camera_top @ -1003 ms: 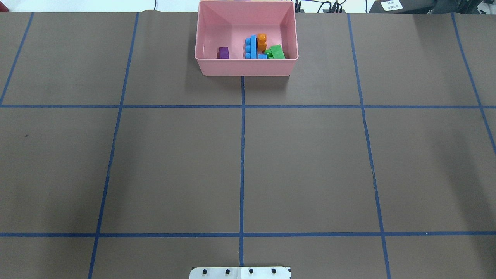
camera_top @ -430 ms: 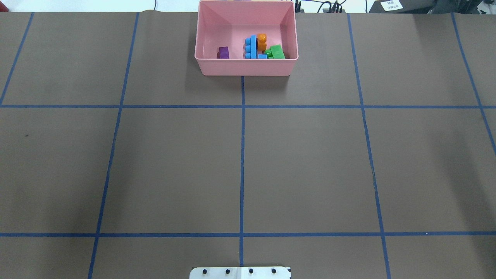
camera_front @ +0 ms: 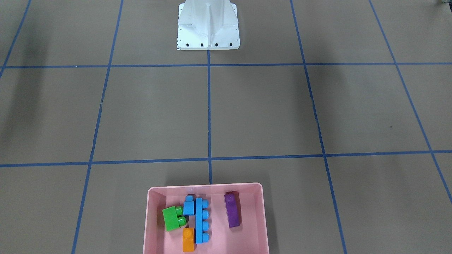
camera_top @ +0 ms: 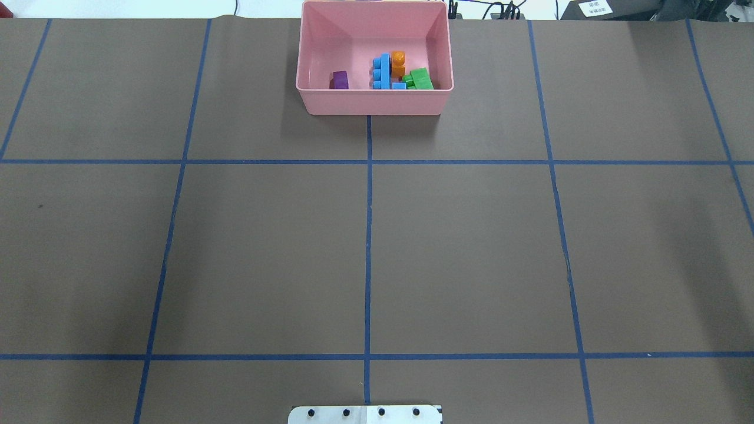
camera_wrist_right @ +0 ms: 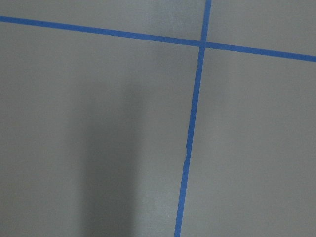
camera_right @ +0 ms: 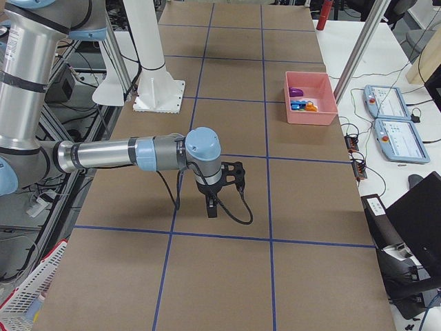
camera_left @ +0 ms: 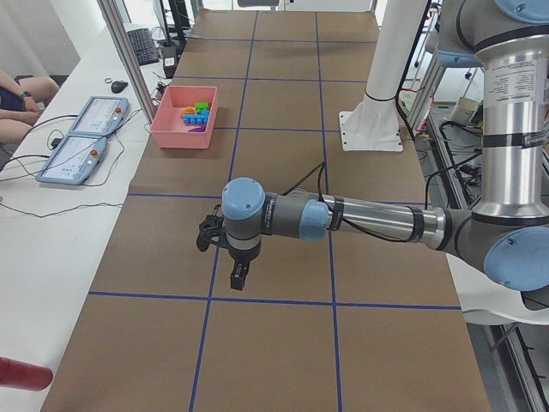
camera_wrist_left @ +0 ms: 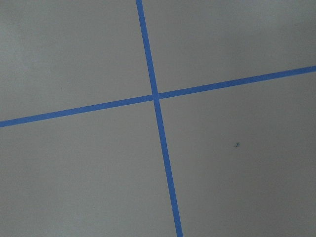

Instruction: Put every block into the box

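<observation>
Inside box [camera_front: 155, 243] | 5 blocks [camera_front: 198, 220]: 2 blue [camera_front: 189, 208], 1 orange [camera_front: 188, 240], 1 purple [camera_front: 232, 210], 1 green [camera_front: 172, 218] | left gripper [camera_left: 238, 276], right gripper [camera_right: 211, 209]: opening unclear

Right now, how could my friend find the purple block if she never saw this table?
Look on the brown table for the pink box at the edge farthest from the white robot base. Inside, the purple block lies alone on one side, apart from the blue, green and orange blocks bunched together; it is the only purple one.
</observation>
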`<action>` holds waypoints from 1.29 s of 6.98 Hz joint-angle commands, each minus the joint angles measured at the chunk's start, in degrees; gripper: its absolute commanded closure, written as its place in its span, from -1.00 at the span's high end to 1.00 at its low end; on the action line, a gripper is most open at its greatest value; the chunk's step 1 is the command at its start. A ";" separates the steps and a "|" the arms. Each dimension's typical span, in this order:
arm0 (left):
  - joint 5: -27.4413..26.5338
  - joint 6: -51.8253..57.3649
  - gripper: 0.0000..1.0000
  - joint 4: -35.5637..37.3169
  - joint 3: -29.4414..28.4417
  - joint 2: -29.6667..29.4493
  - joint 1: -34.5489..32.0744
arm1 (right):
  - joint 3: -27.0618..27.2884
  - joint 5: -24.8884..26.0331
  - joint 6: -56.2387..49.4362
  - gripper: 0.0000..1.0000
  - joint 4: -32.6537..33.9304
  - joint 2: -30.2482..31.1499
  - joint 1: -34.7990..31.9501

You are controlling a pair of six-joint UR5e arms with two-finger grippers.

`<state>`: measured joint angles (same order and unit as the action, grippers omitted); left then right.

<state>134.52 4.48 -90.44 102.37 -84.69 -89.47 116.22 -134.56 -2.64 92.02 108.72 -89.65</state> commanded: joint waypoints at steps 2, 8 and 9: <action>0.13 0.00 1.00 0.00 -0.06 -0.04 0.00 | -0.03 0.00 0.00 1.00 0.00 0.00 0.00; -0.22 0.17 1.00 0.09 -0.41 0.22 0.00 | 0.93 0.00 0.00 1.00 0.09 1.31 0.00; -0.23 0.35 1.00 -0.09 -1.11 0.05 0.00 | 0.94 0.09 0.00 1.00 0.09 1.41 0.00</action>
<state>134.38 4.64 -90.42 101.91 -84.60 -89.47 116.88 -134.54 -2.64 92.10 109.67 -89.65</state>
